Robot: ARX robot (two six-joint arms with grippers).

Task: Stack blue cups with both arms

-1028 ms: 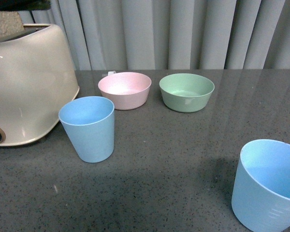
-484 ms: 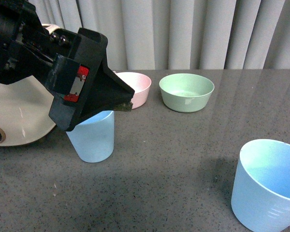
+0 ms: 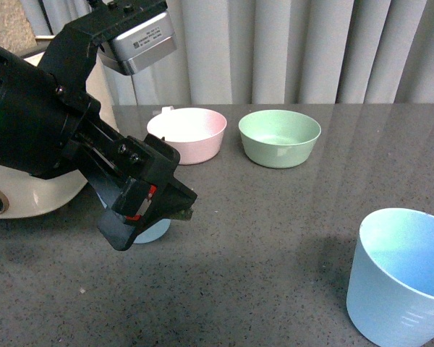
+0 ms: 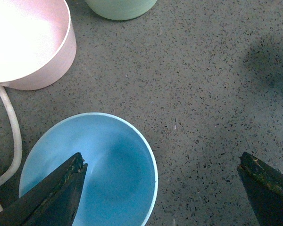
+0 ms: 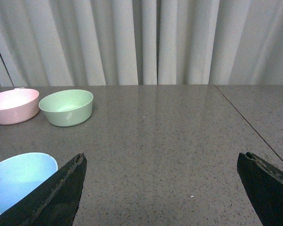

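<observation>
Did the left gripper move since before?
Yes. The left gripper has dropped: its tip was level with the pink bowl, and now it sits lower, farther from the camera, at the blue cup.

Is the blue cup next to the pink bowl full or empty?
Empty. The left wrist view looks down into the cup and shows only its bare blue bottom.

Left gripper jaws spread wide. Blue cup upright and empty, its mouth under one finger; the other finger is over bare grey countertop. Beyond the fingertips: pink bowl, part of green bowl. White cord beside the cup.
</observation>
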